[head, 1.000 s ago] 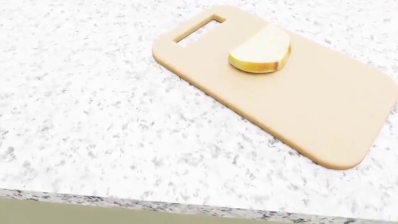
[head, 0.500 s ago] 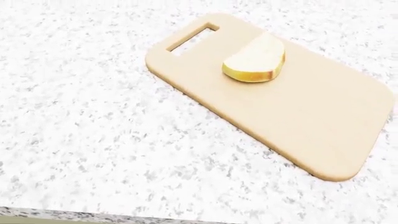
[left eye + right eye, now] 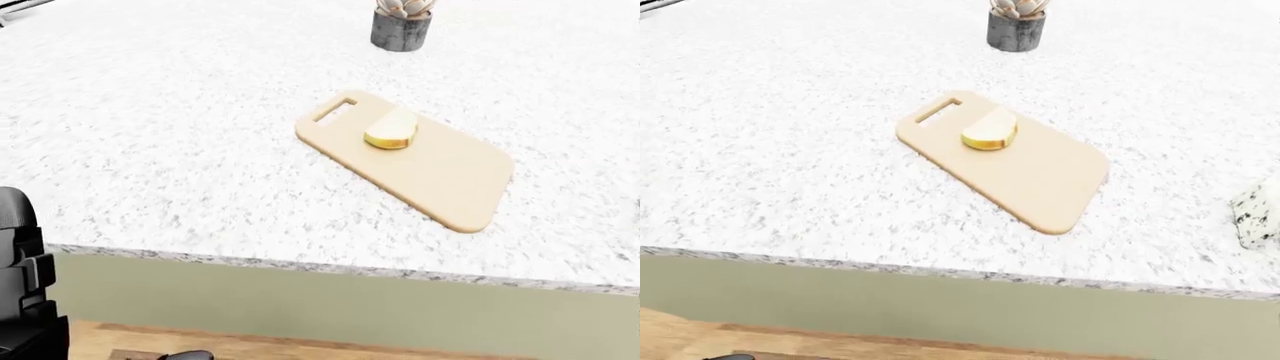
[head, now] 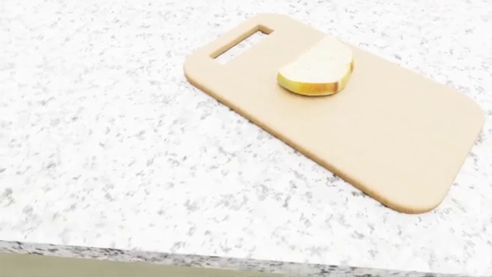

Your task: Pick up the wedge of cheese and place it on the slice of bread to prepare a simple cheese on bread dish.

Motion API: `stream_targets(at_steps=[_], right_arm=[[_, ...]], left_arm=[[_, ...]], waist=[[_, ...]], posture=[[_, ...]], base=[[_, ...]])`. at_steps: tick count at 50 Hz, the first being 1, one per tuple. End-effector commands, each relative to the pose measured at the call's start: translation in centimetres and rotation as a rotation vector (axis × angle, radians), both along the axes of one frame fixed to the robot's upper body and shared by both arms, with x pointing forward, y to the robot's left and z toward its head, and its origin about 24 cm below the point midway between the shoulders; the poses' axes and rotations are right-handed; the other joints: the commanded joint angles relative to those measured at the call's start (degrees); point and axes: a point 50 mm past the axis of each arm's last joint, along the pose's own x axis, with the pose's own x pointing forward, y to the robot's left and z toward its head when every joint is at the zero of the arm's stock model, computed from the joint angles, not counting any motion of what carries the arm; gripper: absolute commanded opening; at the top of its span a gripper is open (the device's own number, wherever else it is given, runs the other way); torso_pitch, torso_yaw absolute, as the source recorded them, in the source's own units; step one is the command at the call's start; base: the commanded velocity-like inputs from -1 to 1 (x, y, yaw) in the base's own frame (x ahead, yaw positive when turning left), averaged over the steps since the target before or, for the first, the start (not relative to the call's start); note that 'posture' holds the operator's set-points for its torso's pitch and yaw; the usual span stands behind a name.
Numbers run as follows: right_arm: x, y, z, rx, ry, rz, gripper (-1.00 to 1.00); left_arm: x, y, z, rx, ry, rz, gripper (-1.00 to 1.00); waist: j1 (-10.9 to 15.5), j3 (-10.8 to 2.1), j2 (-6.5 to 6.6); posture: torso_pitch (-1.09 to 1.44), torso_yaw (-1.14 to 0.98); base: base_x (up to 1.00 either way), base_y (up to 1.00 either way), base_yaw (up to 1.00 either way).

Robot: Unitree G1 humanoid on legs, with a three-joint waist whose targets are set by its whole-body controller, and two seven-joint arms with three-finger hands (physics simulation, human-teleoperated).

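A half-round slice of bread (image 4: 316, 72) with a golden crust lies on a tan cutting board (image 4: 385, 144), near the board's handle slot. The wedge of cheese (image 3: 1257, 217), white with blue specks, sits on the counter at the right edge of the right-eye view, apart from the board. A black segmented part of my left arm or hand (image 3: 22, 277) hangs at the lower left of the left-eye view, across the counter's edge; its fingers cannot be made out. My right hand does not show in any view.
The speckled granite counter (image 3: 150, 150) has an edge running across the bottom of both eye views, with a beige cabinet face and wooden floor (image 3: 260, 346) beneath. A small potted plant in a grey pot (image 3: 401, 30) stands at the top.
The whole head view has shifted: the board and bread sit slightly higher and to the right than half a second ago, and more of the counter's edge shows. The camera moved, not the things.
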Motion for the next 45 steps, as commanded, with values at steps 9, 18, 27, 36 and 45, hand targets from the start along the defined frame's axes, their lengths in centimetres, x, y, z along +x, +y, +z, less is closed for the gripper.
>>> stream_targets(at_steps=[9,18,27,36,45], right_arm=[[1.5,0.8,0.9,-0.053,-0.024,0.009,1.0],[2.9,1.3,-0.1,-0.046,-0.003,0.031,1.0],[3.2,1.4,-0.8,-0.034,0.022,0.041,1.0],[3.3,1.4,-1.5,-0.029,0.052,0.038,1.0],[4.0,1.2,-2.6,-0.019,0.086,0.033,1.0]], left_arm=[[-0.3,-0.4,0.8,0.025,-0.048,-0.011,1.0],[-0.3,-0.4,0.8,0.026,-0.046,-0.012,1.0],[-0.3,-0.4,0.8,0.027,-0.046,-0.011,1.0],[-0.2,-0.4,0.8,0.025,-0.046,-0.01,1.0],[-0.2,-0.4,0.8,0.025,-0.046,-0.011,1.0]], waist=[[-0.02,-0.71,-0.66],[0.1,-0.85,-0.6],[0.19,-0.99,-0.59],[0.22,-1.04,-0.59],[0.24,-1.06,-0.62]], posture=[[0.0,0.0],[0.0,0.0],[0.0,0.0],[0.0,0.0],[0.0,0.0]], base=[[0.0,0.0,0.0],[0.0,0.0,0.0],[0.0,0.0,0.0],[0.0,0.0,0.0],[0.0,0.0,0.0]])
